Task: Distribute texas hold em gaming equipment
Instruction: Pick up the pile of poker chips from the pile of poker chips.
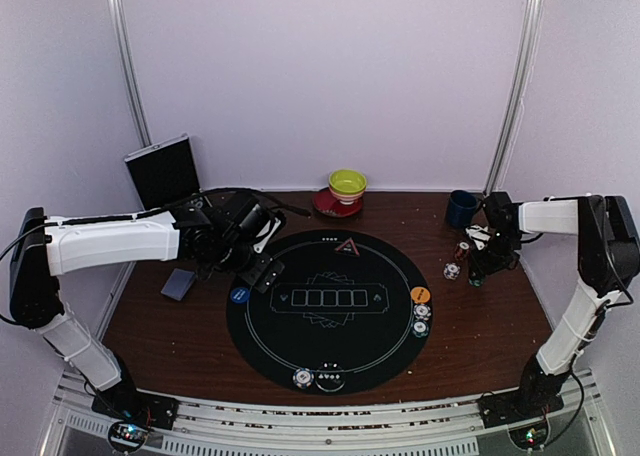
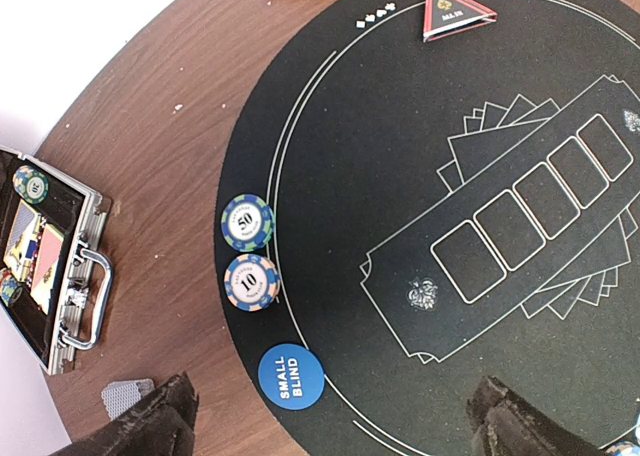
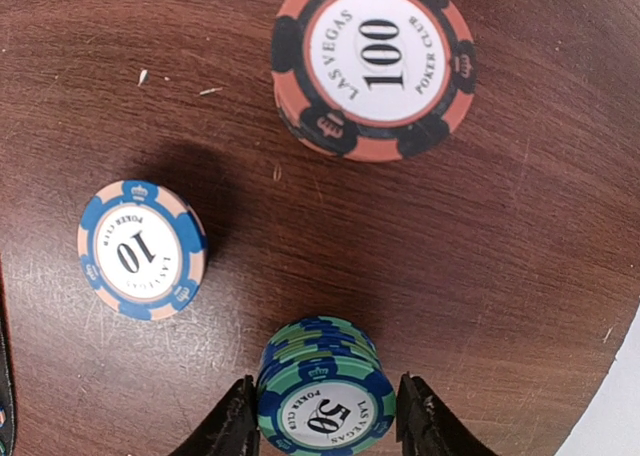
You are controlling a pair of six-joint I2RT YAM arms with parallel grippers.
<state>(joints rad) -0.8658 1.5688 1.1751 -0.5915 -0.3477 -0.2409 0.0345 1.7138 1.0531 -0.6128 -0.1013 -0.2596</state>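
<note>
Right tool (image 3: 327,382) astride round, ridged green-blue chip stack (image 3: 320,408), contact unclear; left tool (image 2: 332,394) wide-spread above matte black mat (image 2: 400,126).

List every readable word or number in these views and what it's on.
"LAS VEGAS POKER CLUB 100": red-black chip stack.
"LAS VEGAS POKER CLUB 10": blue-peach chip stack.
"LAS VEGAS POKER CLUB 50": green-blue chip stack.
"SMALL BLIND": blue disc.
"50": blue-green chip, left wrist view.
"10": peach chip beside it.
Too small to read: red triangle marker label.
</note>
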